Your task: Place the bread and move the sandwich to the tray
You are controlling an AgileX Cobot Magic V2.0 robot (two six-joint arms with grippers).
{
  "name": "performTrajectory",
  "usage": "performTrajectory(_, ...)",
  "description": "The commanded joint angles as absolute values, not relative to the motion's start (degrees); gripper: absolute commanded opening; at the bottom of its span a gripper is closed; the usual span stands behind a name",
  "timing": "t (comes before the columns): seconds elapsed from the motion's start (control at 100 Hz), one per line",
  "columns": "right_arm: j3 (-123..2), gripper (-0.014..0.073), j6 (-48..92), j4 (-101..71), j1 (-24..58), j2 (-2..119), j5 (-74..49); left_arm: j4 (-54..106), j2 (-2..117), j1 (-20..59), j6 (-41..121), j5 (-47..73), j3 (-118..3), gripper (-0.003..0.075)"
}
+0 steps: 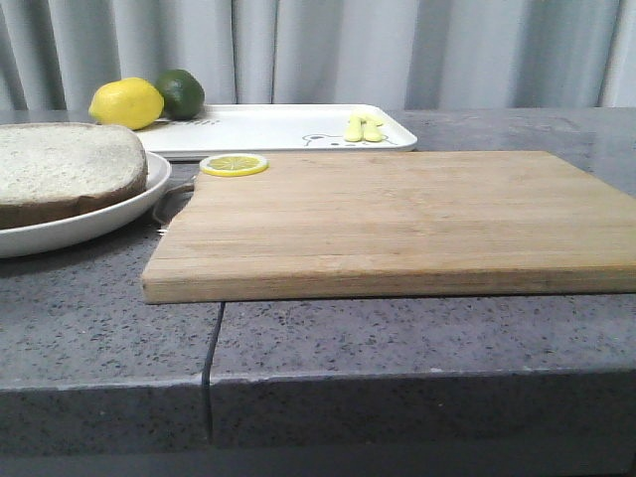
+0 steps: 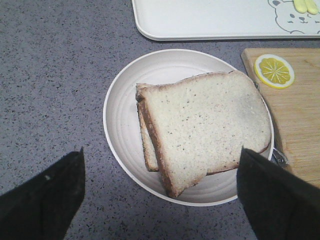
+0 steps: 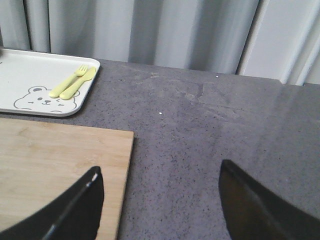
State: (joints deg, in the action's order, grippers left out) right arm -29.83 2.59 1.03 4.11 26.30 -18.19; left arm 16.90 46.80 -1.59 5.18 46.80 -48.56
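The left end effector (image 2: pixel 160 200) hangs above a round white plate (image 2: pixel 122 115) on a grey speckled counter (image 2: pixel 55 75), its two dark fingers (image 2: pixel 42 202) spread wide apart with nothing between them. Directly beneath it, on the plate, a thick slice of bread (image 2: pixel 207 122) with a pale speckled crumb and brown crust lies on top of a second slice, whose edge pokes out at one side (whatever sits between the slices is hidden). Just beyond the plate, past the fingertips, lies the white tray (image 2: pixel 210 20) with a cartoon bear print. Beside the plate is a wooden cutting board (image 2: pixel 295 125), with a lemon slice (image 2: pixel 274 71) on its far left corner. The right end effector (image 3: pixel 160 200) hovers over the counter at the far edge of the same board, its fingers also wide apart and holding nothing; the tray's corner, with a small yellow fork and spoon (image 3: pixel 72 82), lies ahead of it. In the front view, a whole lemon (image 1: pixel 126 102) and an avocado (image 1: pixel 180 93) sit at the tray's far left end.
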Motion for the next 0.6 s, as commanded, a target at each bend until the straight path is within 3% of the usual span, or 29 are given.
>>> performTrajectory(0.0, -27.96, 0.0498, 2.46, 1.84, 3.67, 21.82, -13.84, 18.32, 46.68, -1.76, 4.78, 43.68, -50.56, 0.0575)
performTrajectory(0.18, -24.66, 0.0498, 2.46, 1.84, 3.67, 16.35, -13.78, 18.32, 46.68, -1.76, 4.78, 43.68, -50.56, 0.0575)
performTrajectory(0.59, -24.59, 0.0498, 2.46, 1.79, 3.67, 16.23, -12.89, 18.32, 46.68, -1.76, 4.78, 43.68, -50.56, 0.0575)
